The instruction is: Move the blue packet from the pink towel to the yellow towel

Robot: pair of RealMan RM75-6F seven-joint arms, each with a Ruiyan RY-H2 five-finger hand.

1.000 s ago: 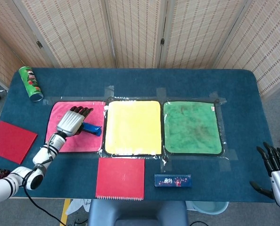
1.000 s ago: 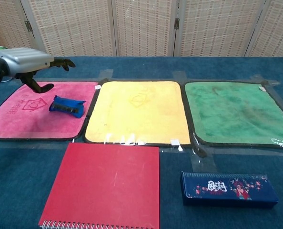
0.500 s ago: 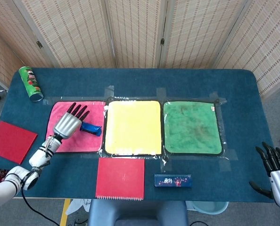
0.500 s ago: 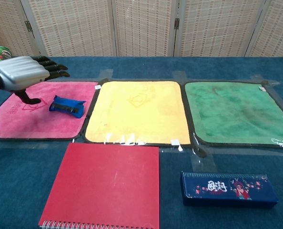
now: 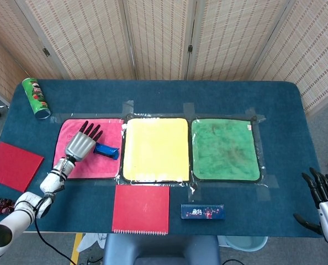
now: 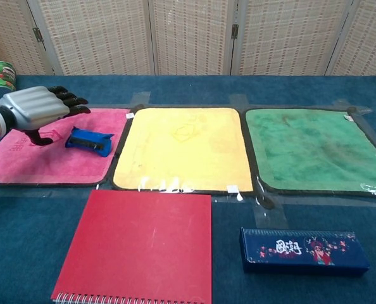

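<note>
Poised over the pink towel (image 5: 89,148): left hand (image 5: 80,144) hovering just beside the blue packet (image 5: 106,150), fingers (image 6: 66,99) spread and empty, apparently lined up for a grasp not yet made. Still on the pink towel near its right edge, the packet, close to the neighbouring yellow towel (image 5: 155,149), so only a short carry across the taped seam likely needed. Flat and taped down on the blue worktop (image 5: 153,94), all three towels, the green towel (image 5: 226,149) furthest right, probably to stop them sliding. Parked high at the worktop's near right edge, well apart from the action, right hand (image 5: 325,200), fingers apart and holding nothing. Lying nearer the robot, out of the path: red notebook (image 6: 140,244) and dark pencil case (image 6: 303,250).
</note>
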